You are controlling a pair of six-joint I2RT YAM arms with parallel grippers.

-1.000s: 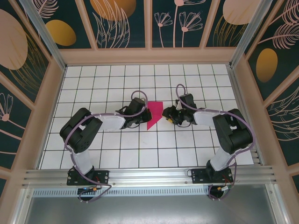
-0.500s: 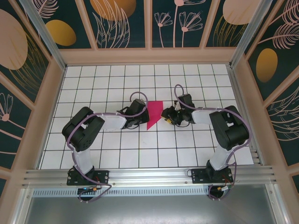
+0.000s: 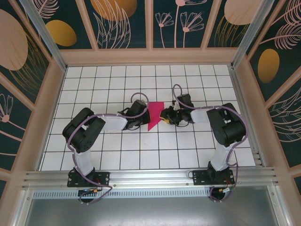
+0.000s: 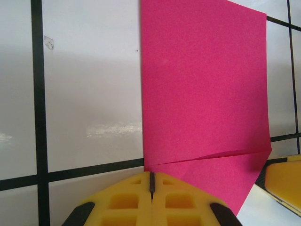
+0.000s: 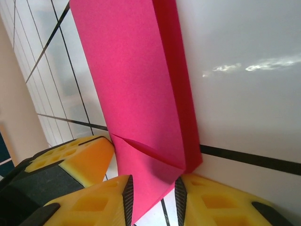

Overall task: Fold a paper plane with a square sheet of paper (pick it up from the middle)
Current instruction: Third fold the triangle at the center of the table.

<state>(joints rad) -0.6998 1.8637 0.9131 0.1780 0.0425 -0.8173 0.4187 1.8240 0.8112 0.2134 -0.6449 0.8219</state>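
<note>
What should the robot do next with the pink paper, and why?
Probably close the right tool on the paper. Its pads sit apart on either side of a folded corner of the pink paper, not yet pinching it, while the left tool is shut at the paper's other side.

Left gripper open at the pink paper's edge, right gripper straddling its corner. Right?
No: the left gripper is shut tight, as the left wrist view shows. It does sit at the edge of the pink paper, and the right gripper straddles a corner.
</note>
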